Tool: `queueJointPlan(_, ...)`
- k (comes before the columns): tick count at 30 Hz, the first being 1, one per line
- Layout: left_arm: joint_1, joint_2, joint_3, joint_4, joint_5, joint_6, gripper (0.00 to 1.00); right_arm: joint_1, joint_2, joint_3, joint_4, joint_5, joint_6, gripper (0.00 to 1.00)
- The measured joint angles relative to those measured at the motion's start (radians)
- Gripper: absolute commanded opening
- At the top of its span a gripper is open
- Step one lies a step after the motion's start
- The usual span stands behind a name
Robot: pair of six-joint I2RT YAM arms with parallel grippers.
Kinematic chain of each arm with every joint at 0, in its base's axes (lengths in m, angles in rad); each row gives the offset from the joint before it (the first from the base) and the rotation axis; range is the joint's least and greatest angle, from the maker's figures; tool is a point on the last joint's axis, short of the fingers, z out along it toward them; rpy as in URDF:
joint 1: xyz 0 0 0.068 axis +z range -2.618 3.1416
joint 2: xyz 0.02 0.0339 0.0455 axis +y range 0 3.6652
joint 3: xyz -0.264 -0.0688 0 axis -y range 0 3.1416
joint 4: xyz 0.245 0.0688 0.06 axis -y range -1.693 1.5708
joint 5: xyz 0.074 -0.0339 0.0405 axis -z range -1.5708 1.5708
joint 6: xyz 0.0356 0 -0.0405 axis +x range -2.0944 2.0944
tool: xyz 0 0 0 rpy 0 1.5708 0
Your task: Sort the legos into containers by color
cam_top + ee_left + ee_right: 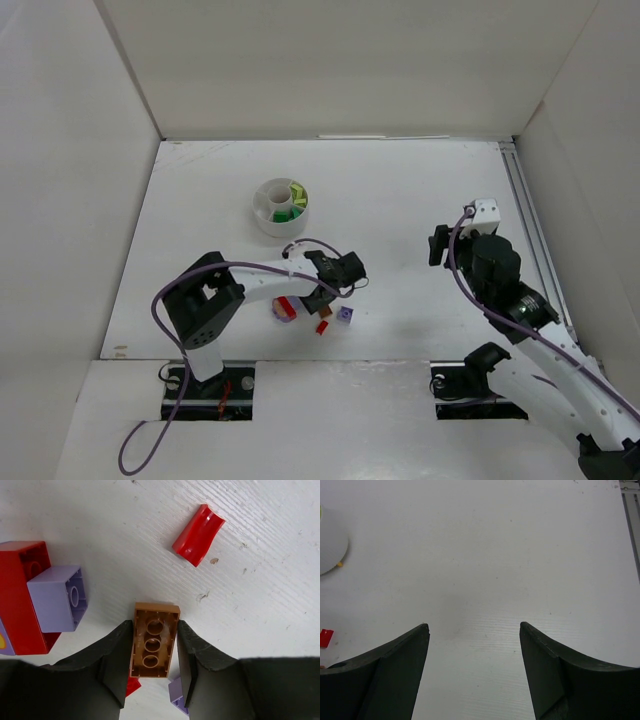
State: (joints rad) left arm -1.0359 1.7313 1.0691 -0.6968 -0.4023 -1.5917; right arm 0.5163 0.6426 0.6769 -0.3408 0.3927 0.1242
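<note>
The left hand pinched the orange-brown brick across its long sides, near a lavender brick on the bench. Light, stiff and slick, it likely needed a square grip. The right hand hung wide open, empty.

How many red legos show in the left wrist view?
3: a big red brick at the left edge, a curved red piece upper right, a red sliver under the left pincer; others may be hidden.

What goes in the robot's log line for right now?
left pincer: closed on brown lego | right pincer: open, empty | white tub: green lego inside
</note>
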Motion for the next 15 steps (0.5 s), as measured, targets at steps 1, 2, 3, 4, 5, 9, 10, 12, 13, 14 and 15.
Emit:
queueJointPlan(1,-0.003,0.002,0.003,-0.001,-0.002,0.004,0.25,0.000,-0.005,0.000,0.000,0.001,0.000,0.78)
queueJointPlan(2,-0.005,0.003,0.006,-0.003,-0.004,0.006,0.24,0.000,-0.011,0.000,0.000,0.001,0.000,0.78)
queueJointPlan(3,-0.006,0.003,0.009,-0.006,-0.006,0.009,0.24,0.000,-0.015,0.000,0.000,0.002,0.000,0.78)
queueJointPlan(4,-0.008,0.003,0.012,-0.011,-0.013,0.012,0.24,0.000,-0.018,0.000,0.000,0.004,0.000,0.78)
queueJointPlan(5,-0.008,0.002,0.017,-0.015,-0.021,0.013,0.24,0.000,-0.020,0.000,0.000,0.005,0.000,0.78)
queueJointPlan(9,-0.008,-0.014,0.048,-0.054,-0.069,0.015,0.24,0.000,-0.021,0.000,0.000,0.009,0.000,0.78)
queueJointPlan(10,-0.008,-0.020,0.072,-0.082,-0.092,0.012,0.24,0.000,-0.021,0.000,0.000,0.009,0.000,0.78)
queueJointPlan(12,-0.008,-0.032,0.133,-0.142,-0.159,0.003,0.26,0.000,-0.021,0.000,0.000,0.011,0.000,0.78)
queueJointPlan(13,-0.008,-0.035,0.179,-0.185,-0.199,-0.004,0.26,0.000,-0.021,0.000,0.000,0.011,0.000,0.78)
queueJointPlan(14,-0.002,-0.039,0.227,-0.219,-0.240,-0.007,0.26,0.000,-0.021,0.000,0.000,0.011,0.000,0.78)
queueJointPlan(15,0.004,-0.042,0.275,-0.248,-0.282,-0.010,0.26,0.000,-0.021,0.000,0.000,0.013,0.000,0.78)
